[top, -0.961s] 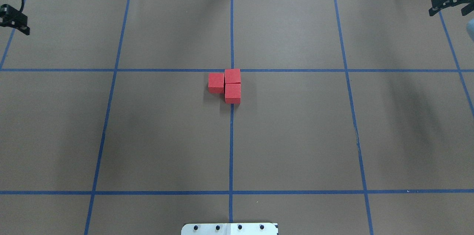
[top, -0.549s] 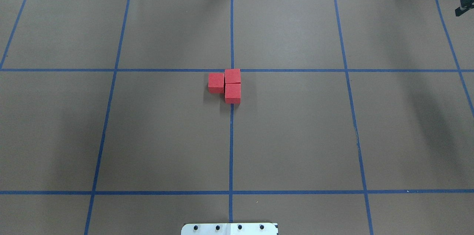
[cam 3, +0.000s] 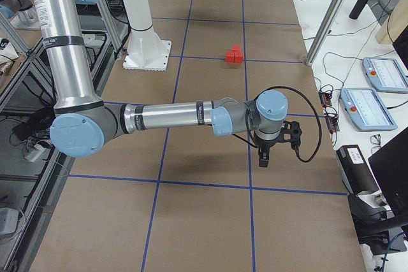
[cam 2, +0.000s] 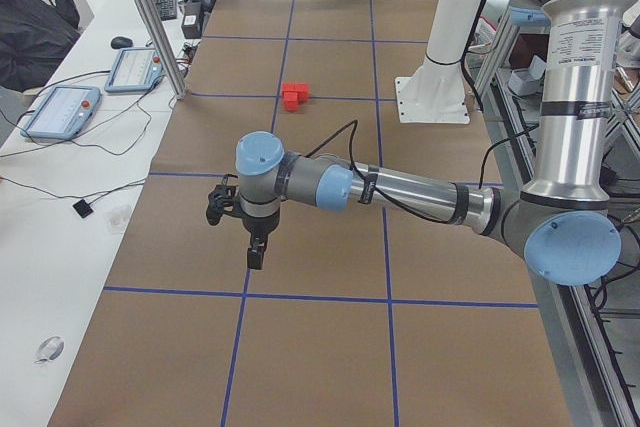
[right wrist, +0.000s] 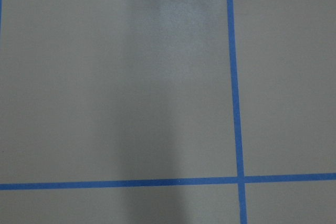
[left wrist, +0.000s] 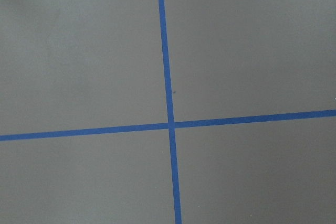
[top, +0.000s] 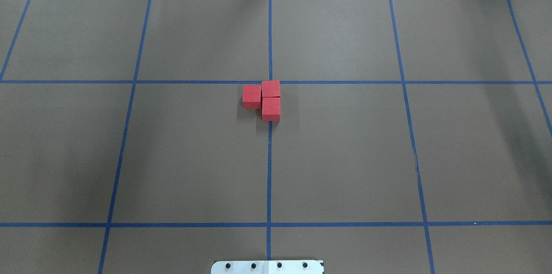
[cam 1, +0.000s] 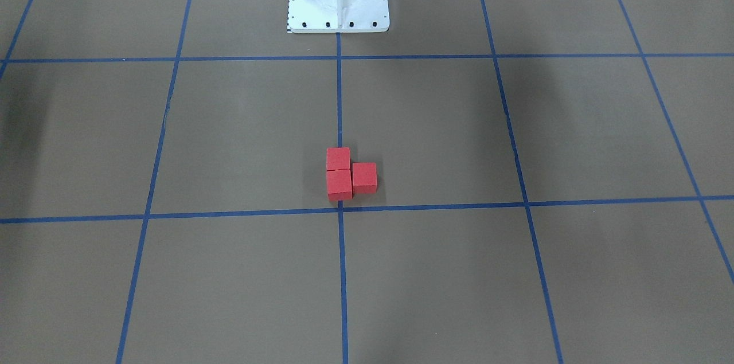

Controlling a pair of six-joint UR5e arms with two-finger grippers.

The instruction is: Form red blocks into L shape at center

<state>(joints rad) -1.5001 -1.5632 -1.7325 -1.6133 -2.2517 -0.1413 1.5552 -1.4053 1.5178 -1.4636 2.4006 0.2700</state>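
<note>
Three red blocks sit together in an L on the brown gridded surface: one [top: 252,96] on the left, one [top: 271,89] at the corner, one [top: 271,109] nearer the robot. They touch each other and lie right beside the center tape crossing [cam 1: 340,209], on the robot's side of it. They also show in the front-facing view [cam 1: 339,183]. My left gripper [cam 2: 250,242] hangs over the table's left end, far from the blocks. My right gripper [cam 3: 264,157] hangs over the right end. Both are open. The wrist views show only tape lines.
The white robot base plate [top: 267,266] stands at the near edge of the table. Tablets [cam 2: 60,112] and cables lie on the white side bench, and a person [cam 2: 30,27] sits beyond it.
Both grippers have moved outward and left the overhead view, the left one first, then the right one. The three red blocks have not moved.
</note>
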